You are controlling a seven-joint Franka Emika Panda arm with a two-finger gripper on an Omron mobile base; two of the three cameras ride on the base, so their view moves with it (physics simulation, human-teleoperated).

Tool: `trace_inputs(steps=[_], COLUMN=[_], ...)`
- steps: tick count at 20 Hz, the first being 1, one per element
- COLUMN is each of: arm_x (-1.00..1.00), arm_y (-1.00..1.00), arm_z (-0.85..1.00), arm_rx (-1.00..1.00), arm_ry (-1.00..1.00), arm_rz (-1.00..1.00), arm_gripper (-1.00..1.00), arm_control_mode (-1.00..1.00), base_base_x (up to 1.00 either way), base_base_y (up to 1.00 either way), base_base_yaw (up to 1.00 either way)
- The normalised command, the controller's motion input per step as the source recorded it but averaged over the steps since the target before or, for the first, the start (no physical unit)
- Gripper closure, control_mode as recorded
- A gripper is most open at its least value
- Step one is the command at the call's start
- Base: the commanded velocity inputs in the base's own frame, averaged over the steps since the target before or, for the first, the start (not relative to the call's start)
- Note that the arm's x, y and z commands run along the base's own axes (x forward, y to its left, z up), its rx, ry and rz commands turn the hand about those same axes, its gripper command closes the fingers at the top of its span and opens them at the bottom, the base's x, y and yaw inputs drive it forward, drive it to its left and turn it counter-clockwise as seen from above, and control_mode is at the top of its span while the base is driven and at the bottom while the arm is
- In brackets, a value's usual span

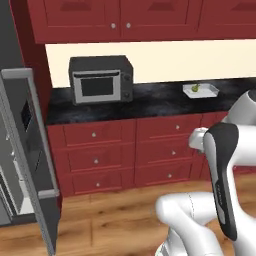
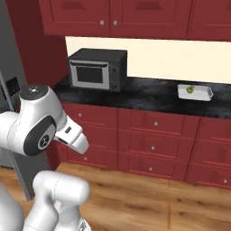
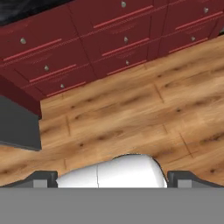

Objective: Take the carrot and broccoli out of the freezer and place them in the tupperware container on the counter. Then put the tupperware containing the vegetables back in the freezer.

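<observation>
Seemingly, broccoli (image 2: 190, 89) lies in crosswise tupperware container (image 2: 205, 95).

The white arm (image 1: 220, 165) was folded back over its base, elbow raised. The hand pointed steeply down toward the wooden floor, its gripper (image 3: 111, 178) spread wide, dark fingers (image 3: 41, 178) far apart and holding nothing.

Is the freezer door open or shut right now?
Open. In the left base view the freezer door stands swung out toward the room, edge-on, with white inner shelves showing behind it at the left.
</observation>
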Motion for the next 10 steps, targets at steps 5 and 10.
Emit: trace_inputs(steps=[5, 10], arm_x=[0.0, 0.0], arm_y=[0.0, 0.0], arm_z=[0.0, 0.0], arm_rx=[0.0, 0.0], arm_ry=[0.0, 0.0], arm_rz=[0.0, 0.0], arm_gripper=[-1.0, -1.0], arm_control_mode=[1.0, 1.0], base_base_x=[-0.32, -0.07], base_base_y=[1.0, 1.0], base_base_yaw=[-0.04, -0.05])
